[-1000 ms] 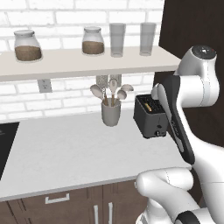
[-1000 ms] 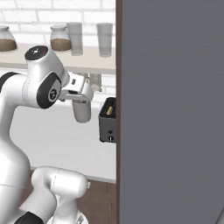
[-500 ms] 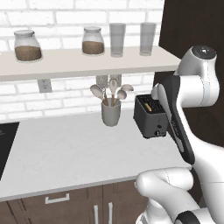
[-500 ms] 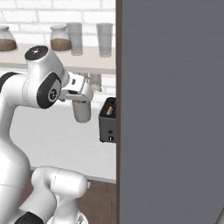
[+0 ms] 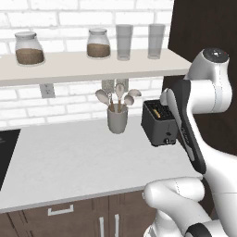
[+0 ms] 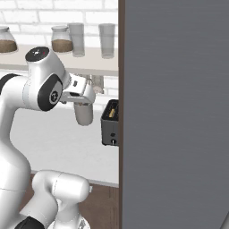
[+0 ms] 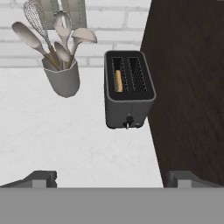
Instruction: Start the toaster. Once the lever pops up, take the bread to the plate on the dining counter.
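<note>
The black two-slot toaster (image 5: 159,125) (image 6: 110,127) (image 7: 128,89) stands on the white worktop (image 5: 69,157), close against a dark cabinet side. Its narrow end with the lever and small knob (image 7: 128,121) faces me. The bread (image 7: 118,81) (image 5: 159,111) sits low in the left slot, only its golden top edge showing. My gripper (image 7: 112,178) hovers above and in front of the toaster, open, with nothing between its fingertips (image 7: 41,177). The plate and the dining counter are out of view.
A grey utensil crock (image 5: 117,119) (image 7: 63,78) with spoons and a whisk stands left of the toaster. The dark cabinet panel (image 7: 188,87) (image 6: 174,112) rises right beside it. A shelf (image 5: 92,62) with jars and glasses hangs above. A black stove edge (image 5: 4,152) lies far left.
</note>
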### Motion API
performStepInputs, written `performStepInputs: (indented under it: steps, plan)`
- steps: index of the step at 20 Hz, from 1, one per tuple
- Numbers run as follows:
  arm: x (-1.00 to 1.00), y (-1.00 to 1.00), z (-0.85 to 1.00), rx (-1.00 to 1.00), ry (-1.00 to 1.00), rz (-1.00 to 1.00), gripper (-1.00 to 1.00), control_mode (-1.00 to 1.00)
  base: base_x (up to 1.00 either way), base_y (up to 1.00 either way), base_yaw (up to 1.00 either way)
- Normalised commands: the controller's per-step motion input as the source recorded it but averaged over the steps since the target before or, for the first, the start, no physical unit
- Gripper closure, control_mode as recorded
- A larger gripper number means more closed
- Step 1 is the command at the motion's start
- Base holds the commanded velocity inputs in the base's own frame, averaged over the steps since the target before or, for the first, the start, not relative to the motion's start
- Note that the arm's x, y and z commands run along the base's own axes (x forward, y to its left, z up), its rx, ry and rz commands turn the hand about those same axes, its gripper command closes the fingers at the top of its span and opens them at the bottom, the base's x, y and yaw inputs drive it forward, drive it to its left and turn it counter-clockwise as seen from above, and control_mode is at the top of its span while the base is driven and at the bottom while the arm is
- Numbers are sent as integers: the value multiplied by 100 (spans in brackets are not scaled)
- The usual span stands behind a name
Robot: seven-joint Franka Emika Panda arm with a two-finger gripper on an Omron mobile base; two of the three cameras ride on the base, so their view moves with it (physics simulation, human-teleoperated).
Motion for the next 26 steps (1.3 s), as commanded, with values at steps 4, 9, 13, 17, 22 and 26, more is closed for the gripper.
performStepInputs:
  steps: [4,9,13,17,22,26]
  plan:
    - [0,0,0,0,0,0,-100,-100,0,0,0]
    - [0,0,0,0,0,0,-100,-100,0,0,0]
    - [0,0,0,0,0,0,-100,-100,0,0,0]
    - [0,0,0,0,0,0,-100,-100,0,0,0]
    - [0,0,0,0,0,0,-100,-100,0,0,0]
    - [0,0,0,0,0,0,-100,-100,0,0,0]
